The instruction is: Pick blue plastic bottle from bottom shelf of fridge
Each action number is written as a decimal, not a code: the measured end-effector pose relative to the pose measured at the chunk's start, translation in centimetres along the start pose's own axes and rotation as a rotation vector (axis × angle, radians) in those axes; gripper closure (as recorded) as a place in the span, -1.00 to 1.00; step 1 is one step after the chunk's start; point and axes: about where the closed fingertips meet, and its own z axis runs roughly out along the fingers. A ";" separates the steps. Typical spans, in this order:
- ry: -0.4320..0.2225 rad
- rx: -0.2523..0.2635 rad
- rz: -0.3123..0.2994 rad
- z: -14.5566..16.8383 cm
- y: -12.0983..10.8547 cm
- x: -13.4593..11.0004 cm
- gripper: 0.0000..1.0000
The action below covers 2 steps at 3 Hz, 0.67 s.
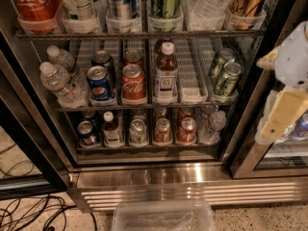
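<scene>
The blue plastic bottle (111, 129), small with a white cap, dark liquid and a pale label, stands upright in the second lane from the left on the bottom shelf (144, 149) of the open fridge (168, 176). A blue can (87, 133) stands to its left and a silver can (138, 131) to its right. My gripper (283, 110) hangs at the right edge of the view, in front of the right door frame, well to the right of the bottle and slightly above it, holding nothing that I can see.
The middle rack holds a larger brown bottle (166, 73), cans and crinkled water bottles (57, 81). A clear plastic tub (163, 218) sits on the floor before the grille. Cables (29, 211) lie at lower left. A glass door (269, 158) stands at right.
</scene>
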 end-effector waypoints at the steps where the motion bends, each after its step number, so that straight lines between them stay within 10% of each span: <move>1: -0.030 -0.039 0.032 5.7 2.5 1.0 -1.00; 2: -0.047 -0.076 0.039 11.6 5.5 1.8 -1.00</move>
